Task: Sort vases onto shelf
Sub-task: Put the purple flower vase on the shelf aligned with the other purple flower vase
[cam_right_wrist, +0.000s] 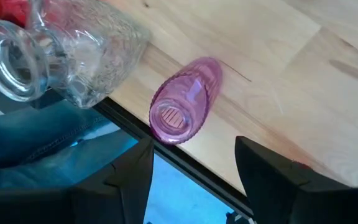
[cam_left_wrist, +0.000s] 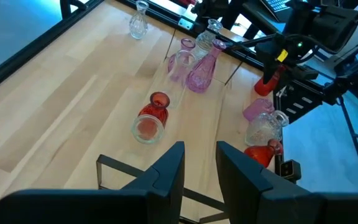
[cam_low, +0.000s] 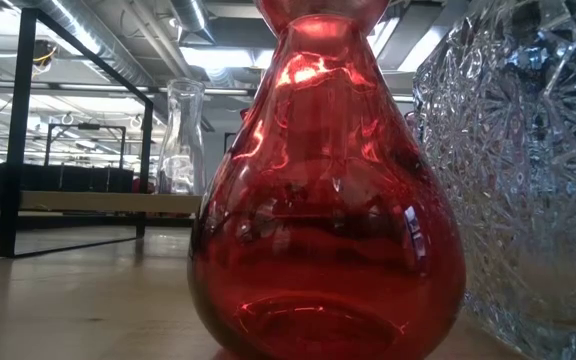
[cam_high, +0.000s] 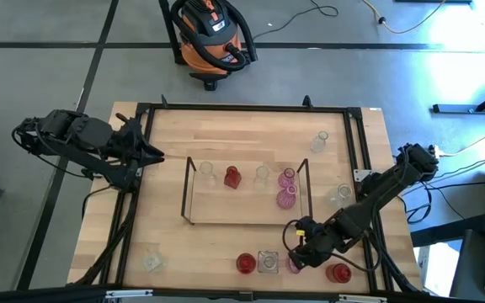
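Right hand (cam_right_wrist: 194, 168) open above pink vase (cam_right_wrist: 185, 102), red vase (cam_low: 326, 190) blocking low view

Light was bright and even over the table (cam_high: 167, 236), with a hard white glare on the floor at the overhead view's far right corner. In the table-level view ceiling strip lights flared, and the red vase (cam_low: 326, 200) carried bright streaks of reflection; the cut-glass jar (cam_low: 528, 160) beside it sparkled, slightly soft. Just beyond the right gripper's (cam_right_wrist: 194, 163) fingers (cam_right_wrist: 272, 177), the pink vase (cam_right_wrist: 185, 102) lay sharp, its shadow faint.
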Available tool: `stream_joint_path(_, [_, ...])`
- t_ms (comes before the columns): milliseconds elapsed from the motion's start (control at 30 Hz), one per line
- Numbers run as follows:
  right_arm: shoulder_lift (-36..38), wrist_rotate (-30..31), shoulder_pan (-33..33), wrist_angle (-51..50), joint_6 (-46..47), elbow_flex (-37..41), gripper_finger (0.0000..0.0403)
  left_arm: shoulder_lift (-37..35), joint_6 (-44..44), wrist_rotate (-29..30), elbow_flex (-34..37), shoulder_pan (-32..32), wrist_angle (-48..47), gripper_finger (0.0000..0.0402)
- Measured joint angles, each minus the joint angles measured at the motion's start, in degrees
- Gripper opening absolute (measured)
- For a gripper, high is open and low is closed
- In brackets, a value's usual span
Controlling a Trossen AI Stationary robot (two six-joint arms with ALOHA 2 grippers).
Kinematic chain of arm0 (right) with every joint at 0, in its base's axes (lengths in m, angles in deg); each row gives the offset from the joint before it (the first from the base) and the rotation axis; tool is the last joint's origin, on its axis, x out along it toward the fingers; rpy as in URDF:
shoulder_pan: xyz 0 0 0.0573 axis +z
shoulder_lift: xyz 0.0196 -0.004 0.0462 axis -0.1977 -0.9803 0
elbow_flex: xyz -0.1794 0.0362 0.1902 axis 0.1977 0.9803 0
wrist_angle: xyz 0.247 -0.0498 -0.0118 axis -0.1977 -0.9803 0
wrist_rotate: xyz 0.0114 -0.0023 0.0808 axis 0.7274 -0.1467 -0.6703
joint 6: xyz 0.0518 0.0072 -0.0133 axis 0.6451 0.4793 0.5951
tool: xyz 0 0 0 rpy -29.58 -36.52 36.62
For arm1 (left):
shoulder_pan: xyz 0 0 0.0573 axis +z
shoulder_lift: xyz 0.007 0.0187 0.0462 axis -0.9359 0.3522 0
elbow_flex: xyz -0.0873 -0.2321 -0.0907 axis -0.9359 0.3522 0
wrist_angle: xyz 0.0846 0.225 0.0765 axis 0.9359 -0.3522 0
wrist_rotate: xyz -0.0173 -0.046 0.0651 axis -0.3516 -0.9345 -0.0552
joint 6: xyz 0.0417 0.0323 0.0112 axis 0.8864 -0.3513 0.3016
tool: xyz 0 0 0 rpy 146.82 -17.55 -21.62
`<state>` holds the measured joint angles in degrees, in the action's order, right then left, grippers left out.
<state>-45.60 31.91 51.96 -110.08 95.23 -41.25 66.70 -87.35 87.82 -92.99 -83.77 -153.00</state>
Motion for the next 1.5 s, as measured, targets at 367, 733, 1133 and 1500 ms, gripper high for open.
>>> stream_joint_path(367, [-2.51,-1.04,0.56,-0.01,-0.42,0.02,0.0214,0.0,-0.02,0.2,0.0,0.0,-0.04,0.0085])
stream_joint_path(733, [-5.05,0.43,1.02,2.25,0.01,0.02,0.0214,-0.01,0.0,0.55,0.0,0.0,-0.07,0.0085])
stream_joint_path(1133, [-8.42,-0.83,0.66,3.72,1.29,0.04,0.0213,0.0,-0.39,0.57,0.0,0.0,-0.07,0.0085])
stream_joint_path(1500, [-8.42,-0.81,0.57,4.57,1.09,0.04,0.0124,0.0,-0.43,0.59,0.0,0.0,-0.07,0.0085])
